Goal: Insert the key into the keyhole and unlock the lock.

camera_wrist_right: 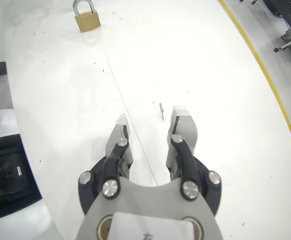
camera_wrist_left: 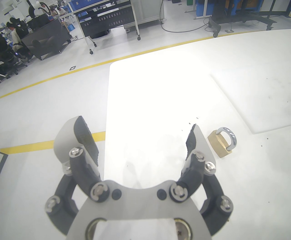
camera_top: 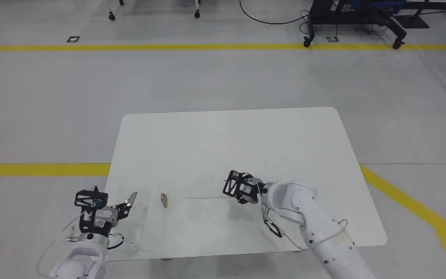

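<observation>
Silver key (camera_wrist_right: pixel 161 111) lies just beside right fingers (camera_wrist_right: pixel 181 123).

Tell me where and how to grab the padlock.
Grip the padlock by its brass body, pinching its two broad faces, coming straight down from above. It stands upright on the table, so the broad faces can be pinched. Leaving the shackle and the opposite end free should keep room for the key.

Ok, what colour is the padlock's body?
Brass-gold body on the padlock, with a silver shackle; the right wrist view shows it best.
</observation>
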{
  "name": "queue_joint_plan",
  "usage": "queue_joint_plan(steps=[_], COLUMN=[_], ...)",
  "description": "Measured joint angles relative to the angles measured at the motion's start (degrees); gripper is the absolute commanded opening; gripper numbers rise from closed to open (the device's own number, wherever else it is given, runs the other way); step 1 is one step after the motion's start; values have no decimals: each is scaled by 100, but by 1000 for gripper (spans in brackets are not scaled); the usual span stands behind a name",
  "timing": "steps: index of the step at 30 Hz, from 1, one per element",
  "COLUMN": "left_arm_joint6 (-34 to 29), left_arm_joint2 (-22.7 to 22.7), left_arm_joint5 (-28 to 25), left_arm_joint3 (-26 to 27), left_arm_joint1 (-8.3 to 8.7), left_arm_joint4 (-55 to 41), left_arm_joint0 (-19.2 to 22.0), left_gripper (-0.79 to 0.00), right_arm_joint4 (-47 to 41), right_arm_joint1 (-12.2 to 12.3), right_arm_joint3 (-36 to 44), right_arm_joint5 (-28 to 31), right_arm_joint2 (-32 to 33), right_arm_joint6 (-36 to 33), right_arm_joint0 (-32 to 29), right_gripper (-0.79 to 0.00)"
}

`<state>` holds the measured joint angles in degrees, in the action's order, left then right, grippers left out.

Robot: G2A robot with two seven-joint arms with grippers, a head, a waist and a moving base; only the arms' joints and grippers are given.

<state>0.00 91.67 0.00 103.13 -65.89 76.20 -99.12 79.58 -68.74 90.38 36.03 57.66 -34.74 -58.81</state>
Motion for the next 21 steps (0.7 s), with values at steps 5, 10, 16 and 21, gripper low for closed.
queue_joint_plan(steps=[5, 10, 16, 21], left_arm_joint6=[0, 0, 0, 0], left_arm_joint2=[0, 0, 0, 0], left_arm_joint5=[0, 0, 0, 0], left_arm_joint3=[0, 0, 0, 0], left_arm_joint1=[0, 0, 0, 0], left_arm_joint4=[0, 0, 0, 0], left_arm_joint0=[0, 0, 0, 0], left_gripper=[0, 0, 0, 0], right_arm_joint4=[-131, -285, -383, -367], right_arm_joint1=[-185, -351, -541, -591], right_arm_joint3=[-588, -1196, -1856, -2047], right_arm_joint5=[-222, -300, -357, -282], right_arm_joint2=[-513, -885, -1246, -1293], right_arm_joint6=[-282, -441, -459, -441], right_arm_joint0=[606, 1072, 1535, 1717], right_gripper=[-462, -499, -785, -785])
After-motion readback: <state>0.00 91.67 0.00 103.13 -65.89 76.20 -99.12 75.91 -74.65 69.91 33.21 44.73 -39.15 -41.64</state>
